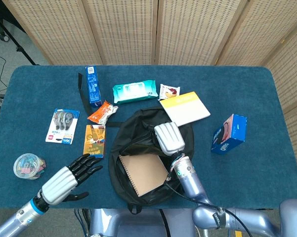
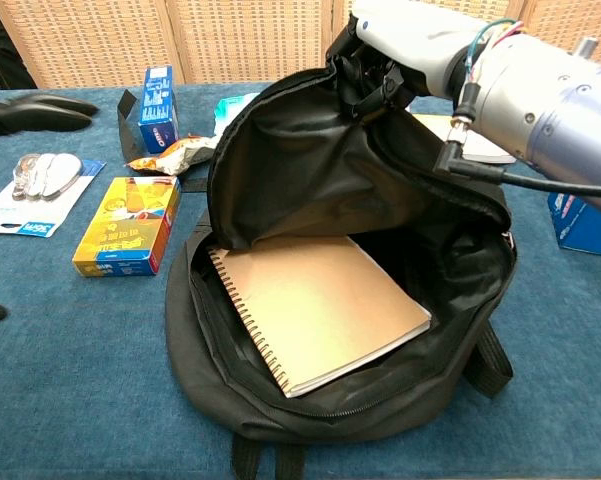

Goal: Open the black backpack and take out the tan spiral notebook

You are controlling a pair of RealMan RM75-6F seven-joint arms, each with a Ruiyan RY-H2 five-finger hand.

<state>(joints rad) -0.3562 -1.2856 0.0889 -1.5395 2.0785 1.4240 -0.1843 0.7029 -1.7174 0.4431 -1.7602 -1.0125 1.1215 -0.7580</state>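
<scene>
The black backpack [image 1: 138, 143] [image 2: 320, 190] lies open at the table's front centre. My right hand [image 1: 168, 138] [image 2: 405, 40] grips its front flap and holds it lifted up and back. The tan spiral notebook [image 1: 143, 175] [image 2: 315, 310] lies flat inside the opening, its wire spine toward the left. My left hand [image 1: 69, 178] hovers open over the front left of the table, fingers spread toward the backpack. In the chest view only the dark fingers [image 2: 35, 112] of that hand show at the left edge.
Left of the backpack lie an orange box [image 1: 94, 141], a snack packet [image 1: 102, 112], a blue box [image 1: 93, 86], a correction tape pack [image 1: 63, 126] and a tub of clips [image 1: 28, 165]. Behind are wipes [image 1: 134, 92] and a yellow-white notebook [image 1: 185, 108], and to the right an Oreo box [image 1: 229, 133].
</scene>
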